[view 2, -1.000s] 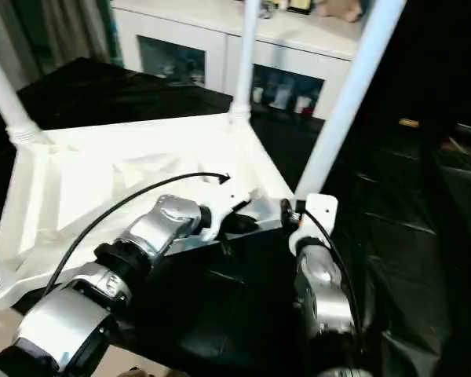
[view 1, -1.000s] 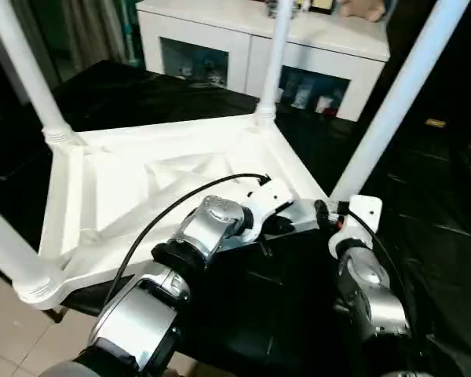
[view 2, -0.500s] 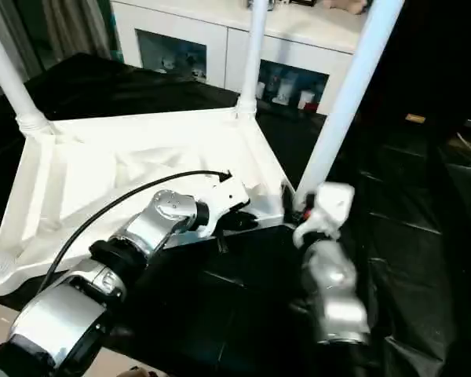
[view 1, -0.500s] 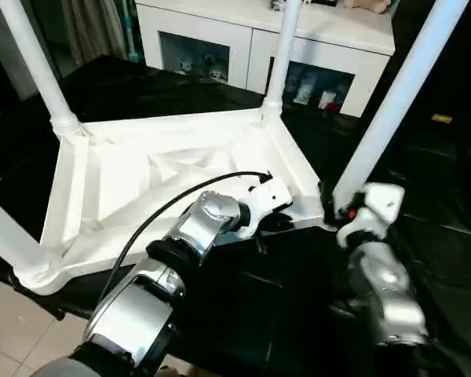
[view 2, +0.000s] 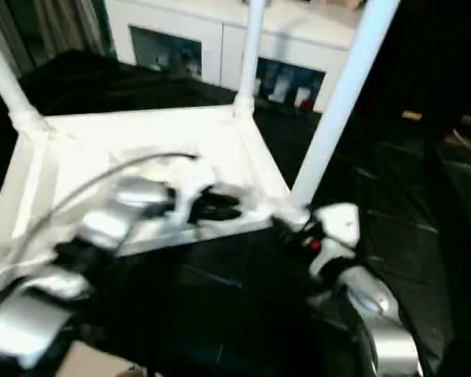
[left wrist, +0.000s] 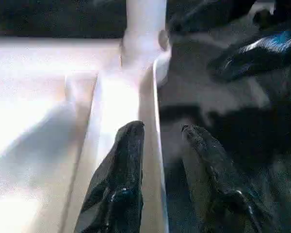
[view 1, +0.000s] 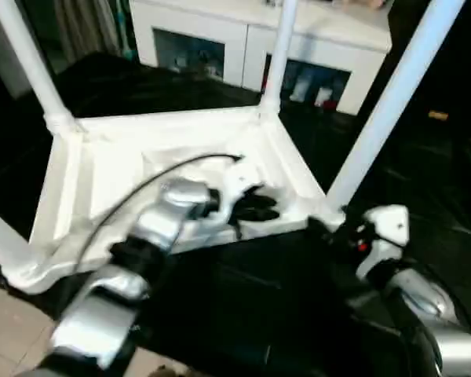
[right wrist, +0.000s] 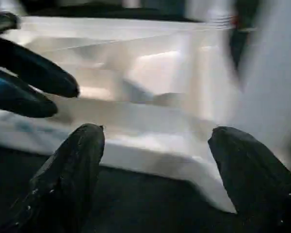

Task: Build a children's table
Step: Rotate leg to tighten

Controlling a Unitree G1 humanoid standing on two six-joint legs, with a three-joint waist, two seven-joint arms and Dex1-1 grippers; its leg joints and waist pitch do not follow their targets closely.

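The children's table lies upside down on a black-covered surface, its white ribbed tabletop (view 1: 102, 169) facing up. White legs stand in the corner sockets: one at far left (view 1: 27, 63), one at the back (view 1: 279, 55), one at near right (view 1: 396, 94). A fourth leg (view 1: 0, 239) shows at the near left. My left gripper (left wrist: 162, 128) is open at the tabletop's near rim (left wrist: 153, 97), one finger on each side of it. Its black fingers (right wrist: 29, 82) also show in the right wrist view. My right gripper (right wrist: 157, 130) is open and holds nothing, a little short of the near-right corner.
A white glass-door cabinet (view 1: 220, 39) stands behind the table. Crinkled black sheeting (view 1: 243, 306) covers the surface between me and the tabletop. Pale floor tiles (view 1: 4, 330) show at the lower left.
My left gripper's fingers have parted at the rim. The right gripper has opened wider and drawn back from the near-right leg's base. The camera has shifted.
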